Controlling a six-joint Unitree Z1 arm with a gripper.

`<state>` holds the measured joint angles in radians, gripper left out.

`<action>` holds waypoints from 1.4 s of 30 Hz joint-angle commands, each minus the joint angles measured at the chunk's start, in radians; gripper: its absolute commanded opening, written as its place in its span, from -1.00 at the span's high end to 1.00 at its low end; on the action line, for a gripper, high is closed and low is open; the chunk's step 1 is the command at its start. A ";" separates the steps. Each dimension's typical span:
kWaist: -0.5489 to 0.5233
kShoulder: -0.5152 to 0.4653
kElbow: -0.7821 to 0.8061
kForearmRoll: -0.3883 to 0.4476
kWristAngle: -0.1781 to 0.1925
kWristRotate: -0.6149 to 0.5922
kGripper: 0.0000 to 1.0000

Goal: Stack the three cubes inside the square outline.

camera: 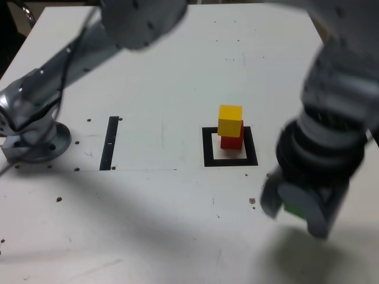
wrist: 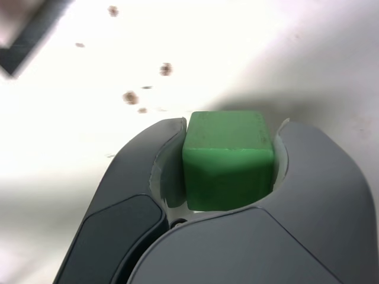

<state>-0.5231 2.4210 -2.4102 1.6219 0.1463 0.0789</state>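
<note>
Between grey curved jaws [wrist: 230,160]: smooth green cube [wrist: 228,177]

The solid yellow cube [camera: 230,121] sits on the solid red cube [camera: 232,142], which lies within the flat black square outline [camera: 208,155] on the white counter [camera: 172,236]. In the exterior view, the flat straight black strip [camera: 109,143] lies left of the outline, with the round grey arm base [camera: 44,148] farther left. Right of the outline, the solid green cube [wrist: 228,174] is between the grey fingers [wrist: 139,160], above the counter.
</note>
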 commanded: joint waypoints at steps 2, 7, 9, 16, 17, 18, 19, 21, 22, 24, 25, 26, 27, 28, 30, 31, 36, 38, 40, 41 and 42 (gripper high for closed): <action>0.037 -0.100 0.070 0.016 0.002 0.000 0.82; 0.116 -0.202 0.210 0.015 0.016 0.003 0.82; 0.155 -0.241 0.264 0.015 0.026 0.009 0.82; 0.308 -0.342 0.401 0.014 0.051 0.054 0.82; 0.326 -0.350 0.415 0.013 0.052 0.059 0.82; 0.342 -0.356 0.428 0.012 0.054 0.063 0.82; 0.357 -0.360 0.440 0.011 0.054 0.066 0.82; 0.379 -0.365 0.459 0.008 0.055 0.072 0.82; 0.386 -0.367 0.468 0.005 0.054 0.073 0.82; 0.394 -0.369 0.488 -0.005 0.053 0.074 0.82; 0.396 -0.371 0.501 -0.013 0.051 0.074 0.82; 0.396 -0.372 0.516 -0.023 0.048 0.072 0.82; 0.396 -0.374 0.532 -0.034 0.044 0.070 0.82; 0.396 -0.376 0.551 -0.048 0.038 0.068 0.82; 0.397 -0.380 0.592 -0.080 0.024 0.063 0.82; 0.397 -0.381 0.606 -0.093 0.018 0.061 0.82; 0.389 -0.384 0.626 -0.123 0.007 0.051 0.82; 0.385 -0.386 0.623 -0.126 0.006 0.048 0.82; 0.381 -0.389 0.622 -0.131 0.004 0.046 0.81; 0.380 -0.390 0.622 -0.134 0.002 0.046 0.81; 0.379 -0.392 0.622 -0.138 0.001 0.046 0.81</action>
<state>-0.1424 2.0396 -1.7868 1.4885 0.1489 0.1264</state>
